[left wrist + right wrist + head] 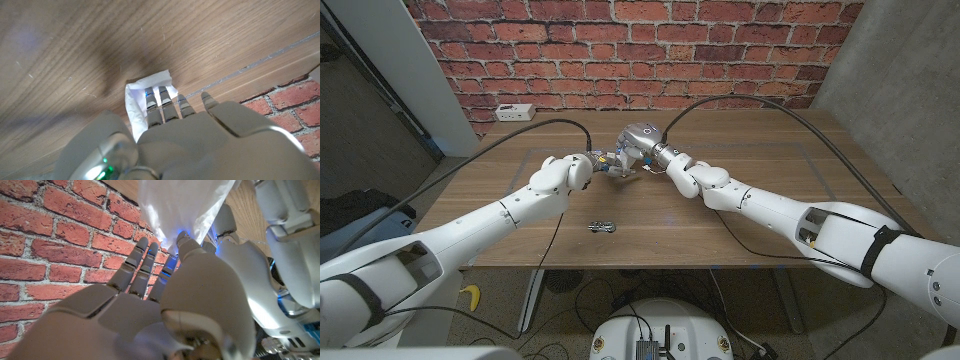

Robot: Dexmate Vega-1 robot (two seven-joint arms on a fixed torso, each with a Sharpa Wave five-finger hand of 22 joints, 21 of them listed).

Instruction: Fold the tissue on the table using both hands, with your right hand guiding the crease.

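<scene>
A wooden worktop (760, 185) is seen before a red brick wall (620, 50), with grey concrete at the right. A white socket strip (515, 112) lies at the far left edge, and a small dark object (602, 227) near the front. The white tissue (145, 95) is held mid-worktop, toward the far side, where both hands meet: the left hand's (603, 162) fingers (161, 102) are laid on it, and it is pinched by the right hand's (638, 140) fingers (187, 242).

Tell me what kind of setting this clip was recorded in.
Probably an indoor lab or test room: a wooden table against a brick-pattern wall, a concrete wall alongside, a white power strip and loose cables underneath.
</scene>
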